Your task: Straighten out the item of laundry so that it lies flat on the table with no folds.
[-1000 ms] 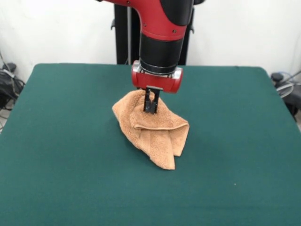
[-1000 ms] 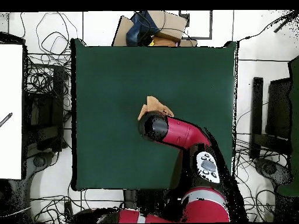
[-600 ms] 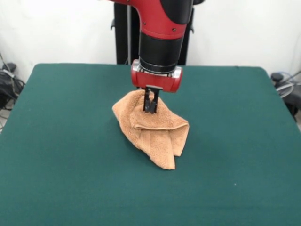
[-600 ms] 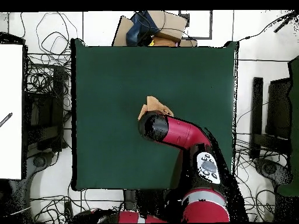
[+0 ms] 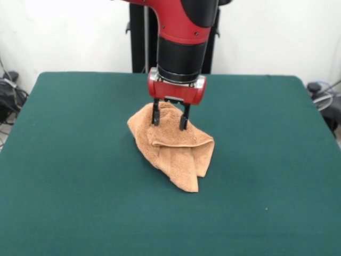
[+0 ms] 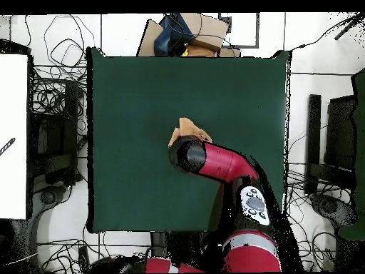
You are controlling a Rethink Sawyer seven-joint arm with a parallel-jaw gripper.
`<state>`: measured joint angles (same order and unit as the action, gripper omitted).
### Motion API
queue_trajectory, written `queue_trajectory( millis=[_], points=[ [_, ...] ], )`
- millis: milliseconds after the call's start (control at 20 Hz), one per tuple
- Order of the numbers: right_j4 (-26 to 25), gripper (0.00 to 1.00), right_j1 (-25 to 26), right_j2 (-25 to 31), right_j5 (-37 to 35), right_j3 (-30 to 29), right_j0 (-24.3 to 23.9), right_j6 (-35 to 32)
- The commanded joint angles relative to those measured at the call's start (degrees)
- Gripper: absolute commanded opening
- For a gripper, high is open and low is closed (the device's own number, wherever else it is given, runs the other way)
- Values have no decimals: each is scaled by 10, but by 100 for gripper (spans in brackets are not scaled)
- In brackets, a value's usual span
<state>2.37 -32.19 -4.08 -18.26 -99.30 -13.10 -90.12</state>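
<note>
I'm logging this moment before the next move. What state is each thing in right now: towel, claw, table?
Towel: crumpled and folded over itself, not flat, lying near the table's middle.
Claw: open, fingers spread on either side of the towel's upper part, not gripping it.
Table: covered in dark green cloth, bearing only the towel.

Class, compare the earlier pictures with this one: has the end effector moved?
Yes. The end effector has opened: its fingers now stand apart over the towel, which lies unchanged on the table.
</note>
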Motion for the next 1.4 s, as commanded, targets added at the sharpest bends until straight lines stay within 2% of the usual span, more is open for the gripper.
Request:
queue_trajectory(
  millis=[50,300,550,850,1050,1400],
  points=[
    [16,100,0,42,35,-23,-11,-111],
    [9,100,15,70,10,-14,-33,-77],
    [-8,100,50,85,30,4,-55,-55],
    [-12,100,75,77,39,21,-56,-59],
    [-11,100,83,51,41,35,-38,-73],
    [-11,100,101,39,50,43,-31,-80]
  ],
)
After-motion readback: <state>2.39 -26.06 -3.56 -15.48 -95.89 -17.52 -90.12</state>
